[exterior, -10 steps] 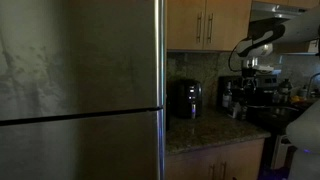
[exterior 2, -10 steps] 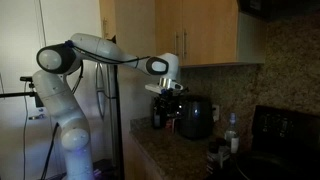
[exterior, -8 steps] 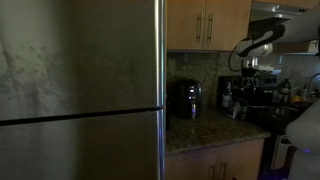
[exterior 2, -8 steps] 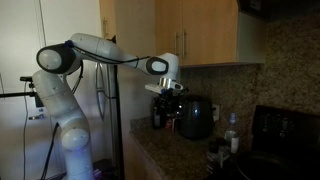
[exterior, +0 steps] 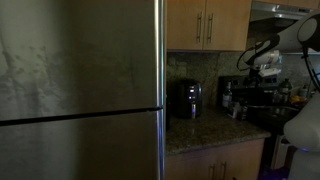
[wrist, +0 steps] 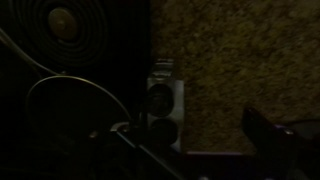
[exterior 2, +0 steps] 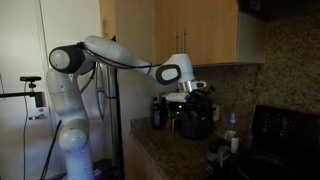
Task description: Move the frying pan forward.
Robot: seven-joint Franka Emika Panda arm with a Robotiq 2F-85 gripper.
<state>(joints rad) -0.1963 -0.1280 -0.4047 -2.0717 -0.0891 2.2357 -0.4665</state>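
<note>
The kitchen is very dark. My gripper hangs over the counter in both exterior views (exterior: pixel 262 72) (exterior 2: pixel 190 96), by the edge of the stove. In the wrist view my gripper (wrist: pixel 190 150) looks open, with one dark finger at the lower right and nothing between the jaws. A thin pale curved rim (wrist: pixel 62 82) at the lower left of the wrist view may be the frying pan; I cannot tell for sure. A round burner (wrist: pixel 60 20) of the black stove lies at the upper left of that view.
Speckled granite counter (wrist: pixel 240 60) and backsplash. Bottles (exterior 2: pixel 232 132) stand beside the black stove (exterior 2: pixel 278 125). Wooden cabinets (exterior 2: pixel 200 30) hang above. A steel refrigerator (exterior: pixel 80 90) fills much of an exterior view. A small grey two-lens object (wrist: pixel 160 100) sits on the counter.
The arm has swung towards the stove; the gripper has moved sideways along the counter, now by the edge of the stove.
</note>
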